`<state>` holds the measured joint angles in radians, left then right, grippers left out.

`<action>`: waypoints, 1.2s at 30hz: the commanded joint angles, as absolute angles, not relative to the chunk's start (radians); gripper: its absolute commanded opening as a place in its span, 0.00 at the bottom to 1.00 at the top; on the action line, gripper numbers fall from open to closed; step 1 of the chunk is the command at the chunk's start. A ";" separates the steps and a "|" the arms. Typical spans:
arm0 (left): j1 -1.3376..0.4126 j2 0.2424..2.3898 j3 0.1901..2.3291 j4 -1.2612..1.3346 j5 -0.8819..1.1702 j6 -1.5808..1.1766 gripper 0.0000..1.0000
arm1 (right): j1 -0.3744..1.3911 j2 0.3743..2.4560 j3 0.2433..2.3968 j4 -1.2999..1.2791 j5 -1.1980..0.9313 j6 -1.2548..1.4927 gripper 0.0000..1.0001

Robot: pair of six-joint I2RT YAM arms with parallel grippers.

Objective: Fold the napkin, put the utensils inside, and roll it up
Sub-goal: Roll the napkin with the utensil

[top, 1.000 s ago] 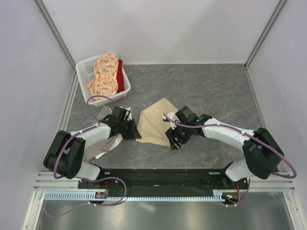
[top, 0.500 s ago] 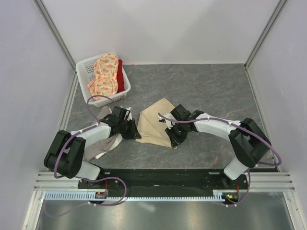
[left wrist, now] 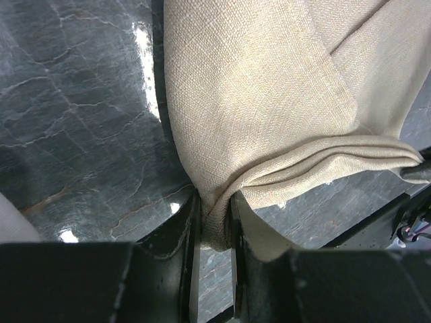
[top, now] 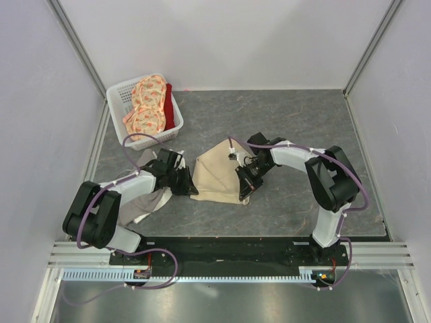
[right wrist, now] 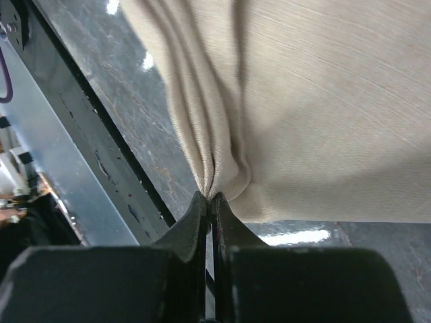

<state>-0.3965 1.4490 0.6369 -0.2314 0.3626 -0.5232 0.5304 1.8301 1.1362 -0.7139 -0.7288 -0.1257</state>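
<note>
On the table, top view: napkin [top: 217, 173] lies part-folded on the dark table [top: 303, 121], between the two arms. Its near edge faces the bases and a point aims at the far side.
Left end: left gripper [top: 192, 190] sits on the napkin's near-left corner.
Right end: right gripper [top: 244, 192] sits on the near-right corner.
Axis: the held edge runs left-to-right from one gripper to the other. The cloth body lies beyond it, away from the bases.
Nearer arm: neither, one on each end of that edge.
Clutter: grey-and-white cloth [top: 143, 205] is under the left arm, near the napkin. Basket [top: 114, 94] with orange floral cloth [top: 148, 101] sits far left, well apart.
Not seen: utensils, in no view.
Left wrist view: fingers [left wrist: 183, 232] are set narrow, pinching a bunched corner. The cloth fans out ahead of them, with folded layers stacked to the right.
Right wrist view: jaws almost meet, clamped on a thin pleated corner. The cloth spreads ahead and to the right, and the black base rail [right wrist: 101, 128] runs along the left.
Step (judgement): fold in hand; loading and rolling not yet begun.
Next move (judgement): the right gripper should open and let go of its corner, while the left keeps hold and stays put.
Risk (judgement): the right pinch looks thin and could slip.
</note>
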 commanded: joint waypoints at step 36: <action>-0.397 1.497 0.650 -0.305 0.354 -0.462 0.02 | 0.618 1.693 1.063 -0.689 -0.673 0.000 0.50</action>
